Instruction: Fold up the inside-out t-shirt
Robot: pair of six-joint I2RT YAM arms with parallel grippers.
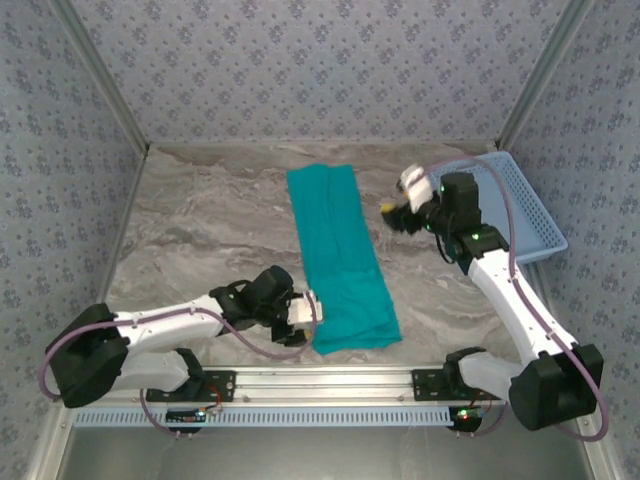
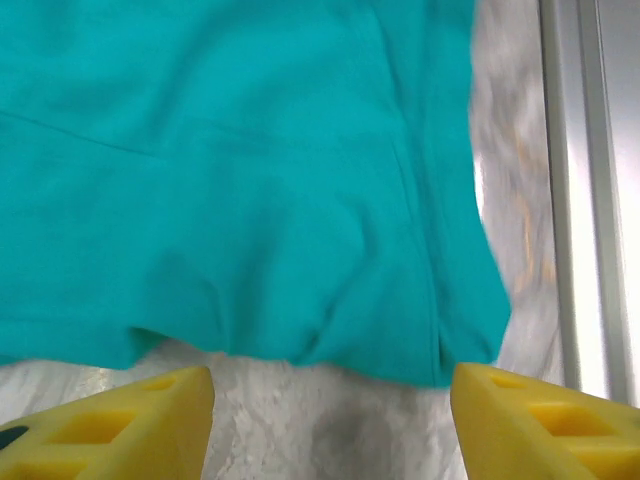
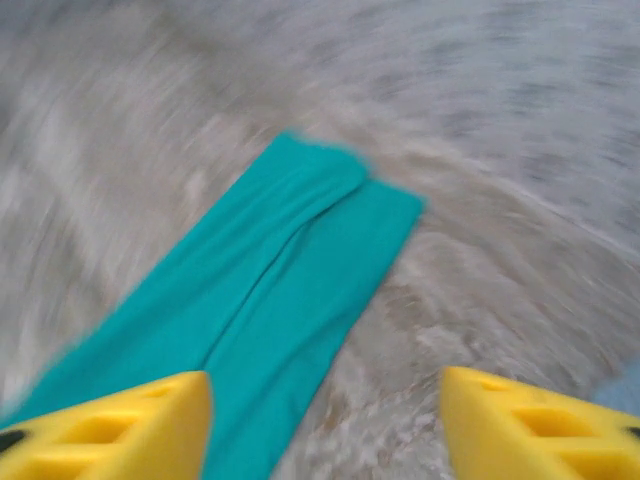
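Top external: the t-shirt [image 1: 340,255] lies as a long strip; left gripper [image 1: 308,310] and right gripper [image 1: 397,207] both gape, empty. I'd pinch end corners through every layer, edges aligned.

Marbled counter [image 1: 200,220], mesh basket [image 1: 525,205], papered walls [image 1: 320,70].
The grey-veined counter carries a light blue plastic basket at its far right corner, close against the wall. Small-flowered wallpaper closes three sides, and a metal rail [image 1: 330,380] runs along the near edge.

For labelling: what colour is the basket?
The basket is light blue; the top external view shows it best.
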